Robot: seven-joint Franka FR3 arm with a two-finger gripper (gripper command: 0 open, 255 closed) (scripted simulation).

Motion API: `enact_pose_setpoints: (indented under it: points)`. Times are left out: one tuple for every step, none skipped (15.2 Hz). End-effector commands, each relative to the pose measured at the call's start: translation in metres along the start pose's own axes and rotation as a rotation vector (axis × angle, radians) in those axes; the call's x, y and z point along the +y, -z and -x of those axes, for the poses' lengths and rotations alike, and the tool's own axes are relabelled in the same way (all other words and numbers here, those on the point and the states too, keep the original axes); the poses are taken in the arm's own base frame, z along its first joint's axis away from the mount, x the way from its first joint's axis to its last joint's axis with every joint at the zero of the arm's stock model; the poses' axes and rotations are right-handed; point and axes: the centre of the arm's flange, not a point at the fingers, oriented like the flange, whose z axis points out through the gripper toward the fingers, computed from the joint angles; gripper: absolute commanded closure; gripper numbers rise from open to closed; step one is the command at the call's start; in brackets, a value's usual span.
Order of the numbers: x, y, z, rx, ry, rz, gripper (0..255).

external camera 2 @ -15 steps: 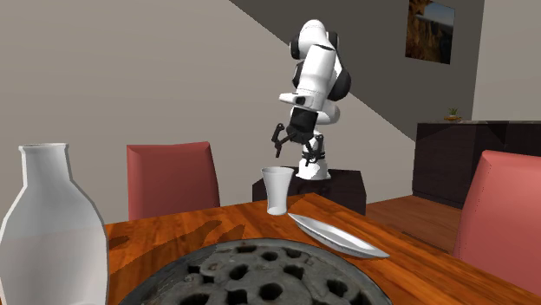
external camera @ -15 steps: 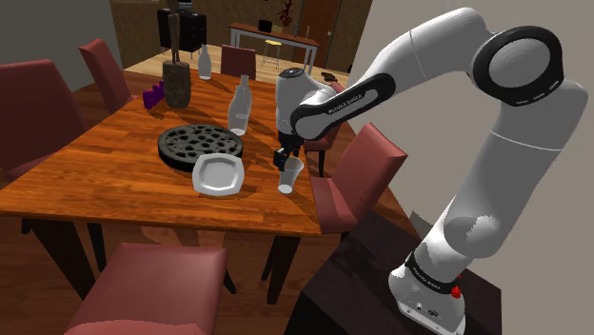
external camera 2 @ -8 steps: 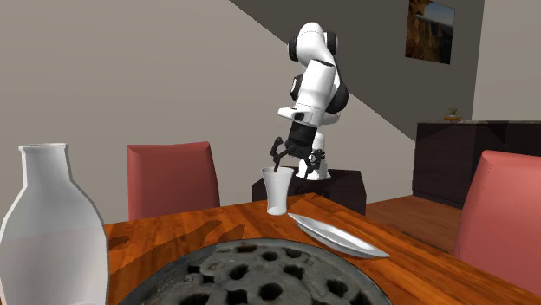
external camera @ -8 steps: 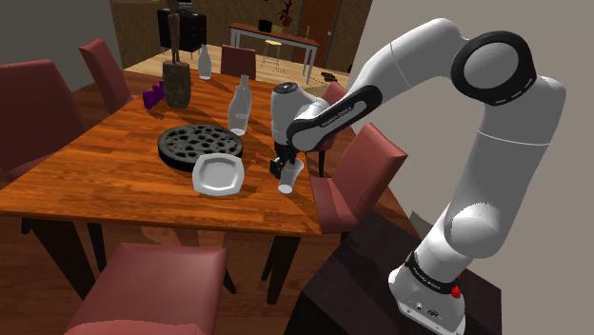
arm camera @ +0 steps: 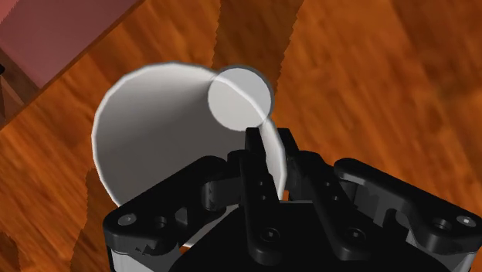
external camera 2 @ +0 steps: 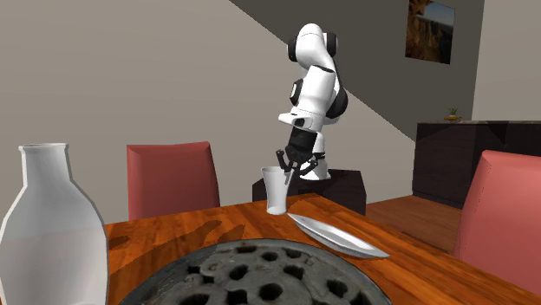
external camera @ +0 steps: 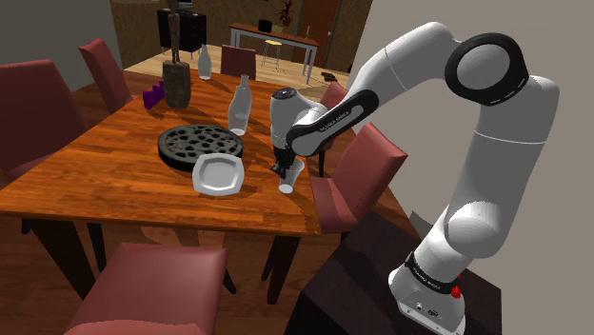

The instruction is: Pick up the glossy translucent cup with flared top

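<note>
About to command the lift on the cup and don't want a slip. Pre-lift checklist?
1. Target upright: cup stands on table, ok.
2. Approach: gripper down at the cup's rim, ok.
3. Closure: fingers shut on the cup's wall, one inside, one outside, ok.
4. Neighbours: plate lies apart from the cup, ok.
5. Hold firm enough to lift: cannot tell.

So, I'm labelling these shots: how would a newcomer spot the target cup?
Find the long wooden table. Near its edge nearest the robot's stand, beside the white plate, sits a small pale cup. Unlike the narrow-necked bottle, it widens to an open rim.
</note>
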Motion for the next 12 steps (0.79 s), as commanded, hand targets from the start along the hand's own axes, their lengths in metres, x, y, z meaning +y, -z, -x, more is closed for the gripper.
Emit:
enact_pose_setpoints:
  points:
    - [0.000,0.000,0.000,0.000,0.000,0.000,255]
    - [0.000,0.000,0.000,0.000,0.000,0.000,255]
    - [0.000,0.000,0.000,0.000,0.000,0.000,255]
    - [0.000,0.000,0.000,0.000,0.000,0.000,255]
    - [0.000,0.000,0.000,0.000,0.000,0.000,255]
    - [0.002,0.005,0.000,0.000,0.000,0.000,255]
    - [0.003,0.010,0.000,0.000,0.000,0.000,255]
    - [0.004,0.015,0.000,0.000,0.000,0.000,255]
    - [0.006,0.020,0.000,0.000,0.000,0.000,255]
    - [0.007,0.025,0.000,0.000,0.000,0.000,255]
    - [0.009,0.030,0.000,0.000,0.000,0.000,255]
    - [0.010,0.035,0.000,0.000,0.000,0.000,255]
